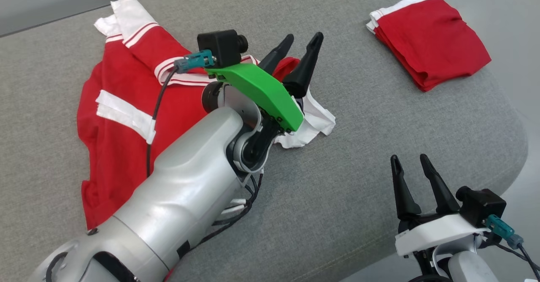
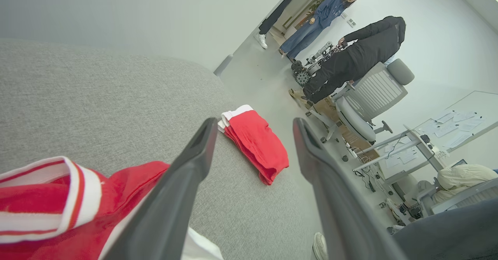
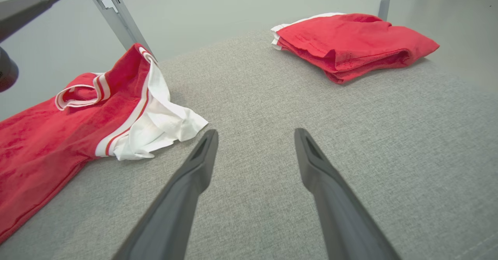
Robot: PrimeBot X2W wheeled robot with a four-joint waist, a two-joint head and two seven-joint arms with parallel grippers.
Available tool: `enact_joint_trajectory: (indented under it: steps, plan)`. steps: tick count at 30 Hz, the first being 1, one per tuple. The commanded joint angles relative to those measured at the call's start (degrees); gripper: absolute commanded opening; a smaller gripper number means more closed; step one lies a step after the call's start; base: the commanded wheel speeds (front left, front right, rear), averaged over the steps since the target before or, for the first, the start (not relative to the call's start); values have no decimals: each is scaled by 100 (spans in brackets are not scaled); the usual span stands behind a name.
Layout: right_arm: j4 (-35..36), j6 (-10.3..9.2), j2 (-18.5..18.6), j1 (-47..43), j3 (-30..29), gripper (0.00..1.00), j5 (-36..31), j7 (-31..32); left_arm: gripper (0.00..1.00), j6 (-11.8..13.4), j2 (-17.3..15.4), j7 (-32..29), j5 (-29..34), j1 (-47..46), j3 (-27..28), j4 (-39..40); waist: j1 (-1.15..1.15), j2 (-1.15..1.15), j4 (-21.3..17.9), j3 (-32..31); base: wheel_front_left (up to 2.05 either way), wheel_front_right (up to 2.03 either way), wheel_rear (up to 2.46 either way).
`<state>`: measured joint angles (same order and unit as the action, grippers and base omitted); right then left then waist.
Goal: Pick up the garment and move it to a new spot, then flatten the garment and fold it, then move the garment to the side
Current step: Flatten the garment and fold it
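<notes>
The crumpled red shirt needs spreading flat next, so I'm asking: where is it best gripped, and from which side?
Probably the white flap sticking out of the shirt at its right edge. It lies bunched in loose folds and faces the open right gripper. Come in low along the grey cushion from the robot's right and pinch a raised fold.

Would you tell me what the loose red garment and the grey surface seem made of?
The loose red garment: soft matte knit fabric, probably jersey; it drapes and wrinkles. The grey surface: woven upholstery cloth, likely padded; fine heathered weave, rounded edge.
</notes>
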<state>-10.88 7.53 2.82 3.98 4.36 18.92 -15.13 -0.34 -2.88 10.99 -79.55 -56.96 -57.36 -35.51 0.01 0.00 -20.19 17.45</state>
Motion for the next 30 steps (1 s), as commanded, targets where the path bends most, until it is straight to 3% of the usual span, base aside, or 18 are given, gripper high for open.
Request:
enact_joint_trajectory:
  steps: [1,5,7,12,17,22,30]
  plan:
    - [56,-9,16,-141,-92,100,-131,0,100,-63,-12,184,155,215,-123,60,-1,0,354,-363,0,0,0]
    - [193,-9,15,-272,-253,100,-283,0,100,10,-188,372,582,486,-159,171,-1,0,605,-576,0,0,0]
    - [308,-9,17,-383,-374,100,-390,0,100,188,-404,420,1010,776,-118,337,-1,0,800,-716,0,0,0]
    - [560,-9,14,-617,-572,100,-635,0,100,710,-879,416,2287,1993,740,1313,-1,0,1325,-985,0,0,0]
    - [661,-9,16,-770,-689,100,-887,0,100,1001,-1247,418,3379,3420,1540,2210,-1,0,1731,-1209,0,0,0]
    - [643,-9,17,-908,-830,100,-1038,0,100,957,-1384,419,4092,4624,2230,2585,-1,0,2024,-1383,0,0,0]
    - [460,-9,16,-1157,-957,100,-1149,0,100,495,-1224,420,4971,5880,3278,2504,-1,0,2336,-1718,0,0,0]
